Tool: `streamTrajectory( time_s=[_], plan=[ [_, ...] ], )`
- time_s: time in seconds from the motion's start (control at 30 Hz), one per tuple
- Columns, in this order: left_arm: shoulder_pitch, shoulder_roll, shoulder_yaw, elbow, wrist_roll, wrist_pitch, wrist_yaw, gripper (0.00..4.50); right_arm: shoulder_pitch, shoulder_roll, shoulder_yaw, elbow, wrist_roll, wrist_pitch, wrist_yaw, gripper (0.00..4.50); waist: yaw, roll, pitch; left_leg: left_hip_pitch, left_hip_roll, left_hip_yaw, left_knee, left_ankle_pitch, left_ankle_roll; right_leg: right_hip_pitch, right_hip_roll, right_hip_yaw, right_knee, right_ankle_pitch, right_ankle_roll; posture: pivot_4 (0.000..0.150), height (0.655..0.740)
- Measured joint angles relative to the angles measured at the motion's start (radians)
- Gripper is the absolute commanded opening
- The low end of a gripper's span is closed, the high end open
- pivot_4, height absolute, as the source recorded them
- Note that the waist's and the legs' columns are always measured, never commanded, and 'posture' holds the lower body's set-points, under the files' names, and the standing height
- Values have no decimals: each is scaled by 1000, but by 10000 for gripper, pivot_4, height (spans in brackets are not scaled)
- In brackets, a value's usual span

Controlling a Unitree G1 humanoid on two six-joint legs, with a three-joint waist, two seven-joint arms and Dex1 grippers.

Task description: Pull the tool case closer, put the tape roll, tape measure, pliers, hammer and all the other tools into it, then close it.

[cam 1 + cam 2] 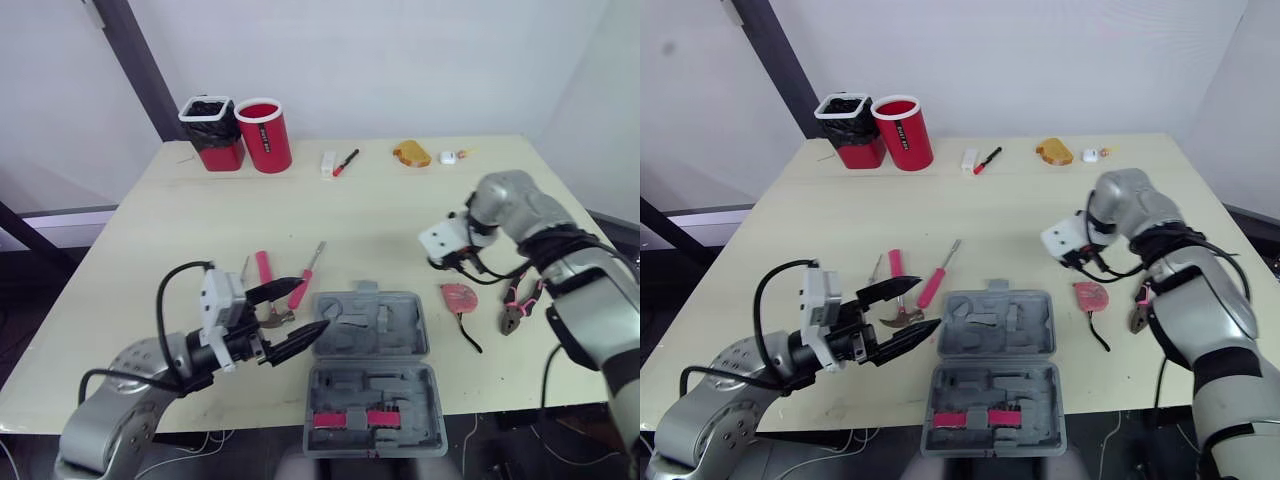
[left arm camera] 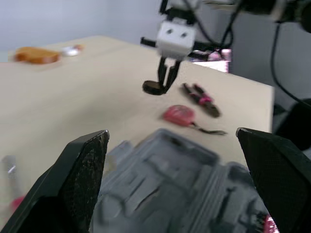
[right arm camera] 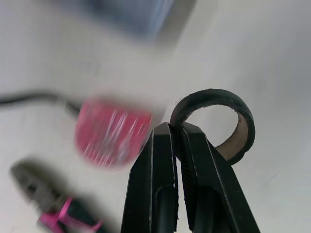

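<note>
Jaws spread wide, the left gripper (image 1: 308, 305) hangs at the near left, holding nothing, above the hammer (image 1: 894, 265) and a screwdriver (image 1: 943, 268). Just right of it the tool case (image 1: 395, 345) lies open at the near edge, its moulded slots mostly bare. Farther right and a little farther off, the right gripper (image 3: 174, 128) is clamped on the tape roll (image 3: 214, 94), which is lifted off the table. One finger sits inside the ring and one outside, pinching its wall. The roll looks light and stiff on its cardboard core, so this wall pinch should do, though it may pivot between the fingers. The tape measure (image 1: 458, 296) lies right of the case, with the pliers (image 1: 515, 310) beyond it.
</note>
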Motion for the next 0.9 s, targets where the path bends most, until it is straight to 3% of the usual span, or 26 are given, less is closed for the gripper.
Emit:
streamTrajectory(
  time_s=[0.47,0.9],
  plan=[
    [294,-148,152,-104,51,-124,151,45000,-49,407,111,-92,12,101,-26,1365,2,0,1,-1,-1,-6,-1,0,-1,0,-2,-7,0,-1,-2,1500,7371],
    [350,-146,200,-105,51,-137,172,45000,-6,414,201,-93,-29,57,-108,1365,0,-1,1,-1,-2,-6,-1,0,-1,0,-3,-7,1,-3,-6,1500,7371]
  ],
)
